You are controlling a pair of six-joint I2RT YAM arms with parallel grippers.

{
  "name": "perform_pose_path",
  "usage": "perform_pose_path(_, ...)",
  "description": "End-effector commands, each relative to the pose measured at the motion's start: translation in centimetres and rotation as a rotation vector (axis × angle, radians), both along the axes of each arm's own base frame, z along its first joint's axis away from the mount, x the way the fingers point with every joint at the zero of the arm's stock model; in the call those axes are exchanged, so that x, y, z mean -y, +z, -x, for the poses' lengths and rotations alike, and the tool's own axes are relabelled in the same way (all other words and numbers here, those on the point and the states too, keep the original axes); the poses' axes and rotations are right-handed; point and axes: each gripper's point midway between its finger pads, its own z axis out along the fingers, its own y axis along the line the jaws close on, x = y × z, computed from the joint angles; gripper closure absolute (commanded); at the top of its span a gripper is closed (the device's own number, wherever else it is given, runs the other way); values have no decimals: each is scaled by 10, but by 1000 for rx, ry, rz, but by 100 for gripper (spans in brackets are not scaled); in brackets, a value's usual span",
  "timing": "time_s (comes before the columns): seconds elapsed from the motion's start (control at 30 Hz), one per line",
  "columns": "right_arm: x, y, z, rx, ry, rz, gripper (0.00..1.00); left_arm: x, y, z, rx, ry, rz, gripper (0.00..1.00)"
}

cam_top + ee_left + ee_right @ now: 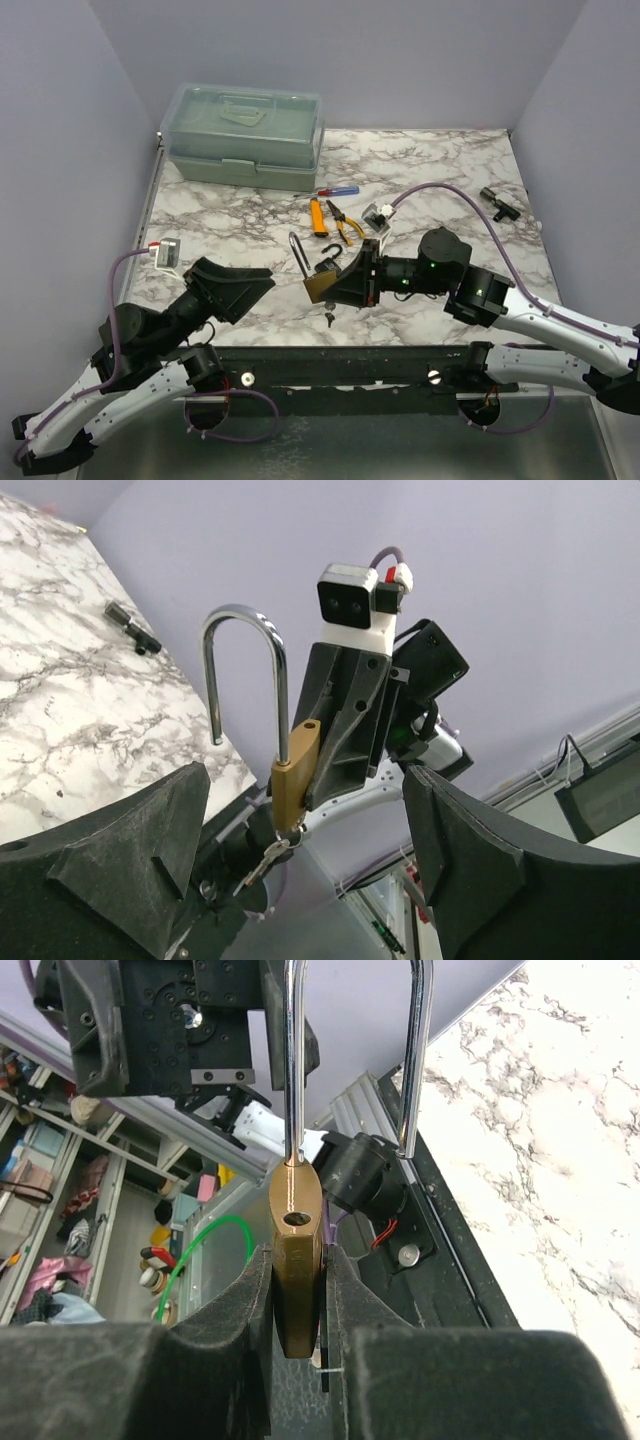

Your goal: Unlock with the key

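My right gripper is shut on the body of a brass padlock and holds it above the table's near edge. Its steel shackle is swung open. In the right wrist view the padlock sits clamped between the pads, and the shackle's free leg hangs clear of the empty hole in the body. A key on a ring hangs from the padlock's underside; the left wrist view shows the key below the padlock. My left gripper is open and empty, facing the padlock from the left, apart from it.
A green toolbox stands at the back left. A screwdriver, an orange tool and pliers lie mid-table behind the padlock. A small black part lies at the right. A black rail runs along the near edge.
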Motion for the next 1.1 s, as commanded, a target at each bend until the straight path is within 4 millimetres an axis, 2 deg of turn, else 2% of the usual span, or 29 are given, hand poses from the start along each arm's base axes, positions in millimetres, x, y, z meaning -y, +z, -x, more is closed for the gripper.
perform_pose_path(0.0, 12, 42, 16, 40, 58, -111, 99, -2, 1, -5, 22, 31, 18, 15)
perform_pose_path(0.23, 18, 56, 36, 22, 149, -158, 99, 15, 9, -5, 85, -12, 27, 9)
perform_pose_path(0.6, 15, 57, 42, 4, 197, -159, 99, 28, 25, -1, 144, -66, 104, 3)
perform_pose_path(1.07, 10, 65, 46, 5, 236, -172, 99, 36, 20, -4, 142, -74, 92, 1)
